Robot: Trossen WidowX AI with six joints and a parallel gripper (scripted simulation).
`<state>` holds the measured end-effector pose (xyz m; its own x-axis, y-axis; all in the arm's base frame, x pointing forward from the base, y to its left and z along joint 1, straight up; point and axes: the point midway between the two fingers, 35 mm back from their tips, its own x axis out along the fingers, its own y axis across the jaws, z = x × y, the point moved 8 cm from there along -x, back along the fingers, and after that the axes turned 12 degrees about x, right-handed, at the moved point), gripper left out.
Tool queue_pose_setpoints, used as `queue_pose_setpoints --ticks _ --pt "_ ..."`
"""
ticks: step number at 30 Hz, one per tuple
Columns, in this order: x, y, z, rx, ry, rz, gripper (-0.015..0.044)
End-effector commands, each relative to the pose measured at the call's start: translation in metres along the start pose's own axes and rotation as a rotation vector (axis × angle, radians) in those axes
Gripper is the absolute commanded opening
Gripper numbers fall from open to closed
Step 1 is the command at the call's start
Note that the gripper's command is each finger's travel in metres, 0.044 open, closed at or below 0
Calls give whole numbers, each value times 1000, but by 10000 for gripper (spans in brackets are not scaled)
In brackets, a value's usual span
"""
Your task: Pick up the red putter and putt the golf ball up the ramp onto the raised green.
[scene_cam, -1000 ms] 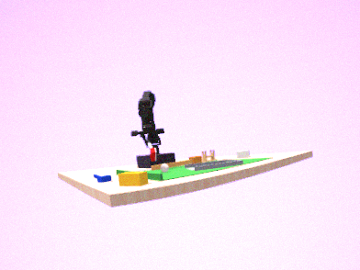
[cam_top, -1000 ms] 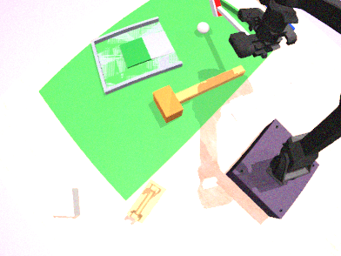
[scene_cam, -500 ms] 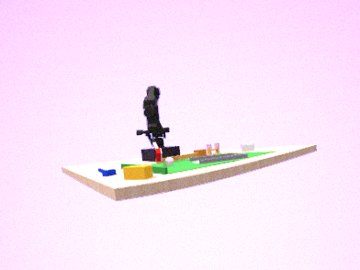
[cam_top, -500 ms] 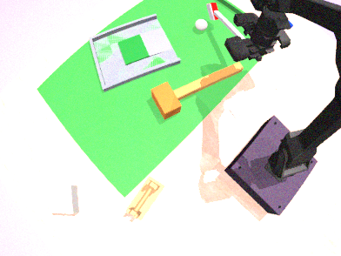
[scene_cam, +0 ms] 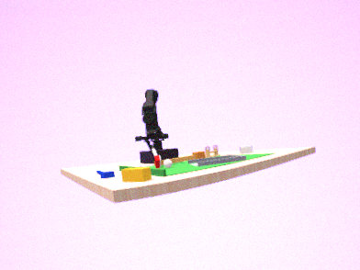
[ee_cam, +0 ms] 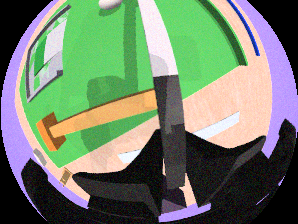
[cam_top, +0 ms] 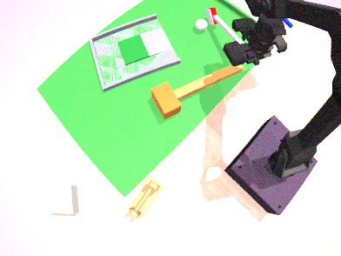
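gripper [cam_top: 244, 45]: fingers clenched on the shaft of the red putter [cam_top: 223, 25], which runs out ahead of them. putter head down on the green mat [cam_top: 100, 122], just beside the golf ball [cam_top: 200, 24]. raised green [cam_top: 132, 49]: well apart from ball.

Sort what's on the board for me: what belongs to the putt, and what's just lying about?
For the putt:
- red-headed putter with white shaft, shut in the end effector
- small white golf ball beside the putter head
- grey-walled ramp tray with raised green square

Lying about:
- orange wooden mallet
- thin blue bar
- pale wooden frame piece
- small grey strip
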<state>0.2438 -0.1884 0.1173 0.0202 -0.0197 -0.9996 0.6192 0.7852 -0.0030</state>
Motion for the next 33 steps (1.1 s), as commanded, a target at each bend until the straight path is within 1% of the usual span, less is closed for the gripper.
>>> queue_pose_setpoints --ticks 1,10,18,25,28,33 --pt "-1 0 0 0 -1 0 0" --pt "0 -2 1 0 -1 -1 0" --pt "3 -29 7 3 -1 -7 0" --pt "2 -28 4 11 4 -4 0" --pt "3 -8 4 10 4 -3 0" --pt "2 61 -6 6 2 2 0"
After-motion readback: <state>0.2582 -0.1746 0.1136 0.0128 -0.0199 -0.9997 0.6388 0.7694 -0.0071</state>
